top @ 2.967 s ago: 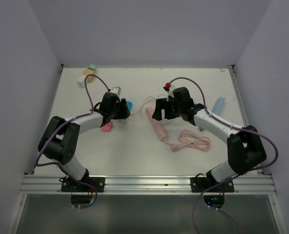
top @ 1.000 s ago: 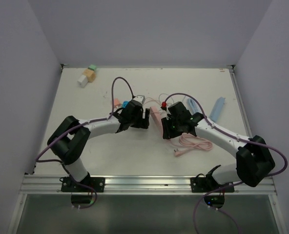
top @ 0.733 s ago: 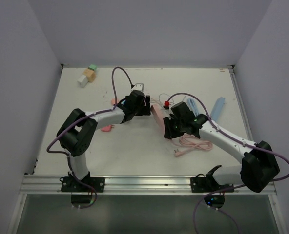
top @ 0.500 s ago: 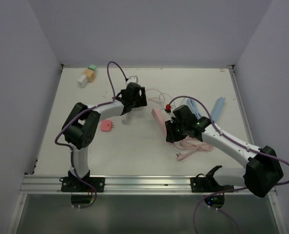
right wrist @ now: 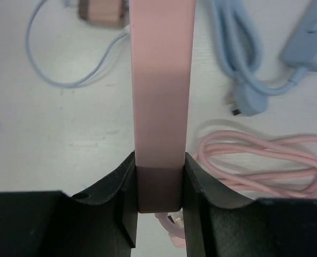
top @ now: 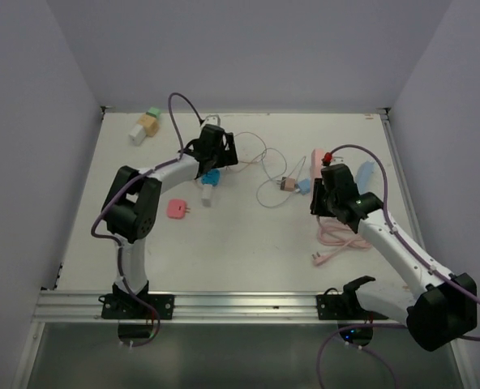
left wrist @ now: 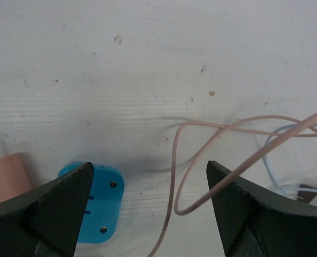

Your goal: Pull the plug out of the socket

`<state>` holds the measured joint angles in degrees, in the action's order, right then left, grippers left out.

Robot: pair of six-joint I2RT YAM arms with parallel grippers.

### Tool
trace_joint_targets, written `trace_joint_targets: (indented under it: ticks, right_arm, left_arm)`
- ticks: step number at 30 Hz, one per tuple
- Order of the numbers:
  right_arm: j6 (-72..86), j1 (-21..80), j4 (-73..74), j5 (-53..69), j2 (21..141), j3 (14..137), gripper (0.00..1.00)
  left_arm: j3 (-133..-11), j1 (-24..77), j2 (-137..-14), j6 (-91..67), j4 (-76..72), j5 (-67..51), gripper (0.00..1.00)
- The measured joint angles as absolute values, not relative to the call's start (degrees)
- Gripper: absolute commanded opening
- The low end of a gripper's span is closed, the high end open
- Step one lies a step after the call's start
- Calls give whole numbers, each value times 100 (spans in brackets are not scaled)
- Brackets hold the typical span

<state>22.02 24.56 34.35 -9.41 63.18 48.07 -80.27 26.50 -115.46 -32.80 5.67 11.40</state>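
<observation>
While the socket strip [right wrist: 161,80] is clamped in the right gripper [right wrist: 158,184], the left gripper [left wrist: 149,179] is held open over a blue adapter [left wrist: 98,206].

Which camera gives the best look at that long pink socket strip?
The right wrist view: the pink socket strip runs up the middle of the picture, large and sharp, clamped between the jaws. The top view shows it only small, its near end hidden by the right arm. The left wrist view does not show it.
</observation>
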Motion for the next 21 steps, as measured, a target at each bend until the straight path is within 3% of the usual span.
trace_joint_targets:
  ticks: [7, 13, 18, 19, 21]
  right_arm:
    - [2626, 1166, 3210, -1730, 6836, 5028, 0]
    - [2744, 484, 2672, -1553, 8165, 5629, 1]
    - [2744, 298, 2357, -1201, 8912, 5789, 38]
    - [2744, 292, 2357, -1142, 9000, 5824, 53]
    - [2738, 285, 2353, -1031, 9083, 5905, 64]
  left_arm:
    - [-7526, 2670, -10492, -3229, 790, 613, 96]
    - [-7295, 2670, -9730, -3190, 954, 235, 99]
    - [-6873, 2663, -9120, -3188, 1223, 239, 100]
    - [-6755, 2657, -8973, -3192, 1262, 305, 100]
    - [-6414, 2587, -8630, -3225, 1288, 471, 98]
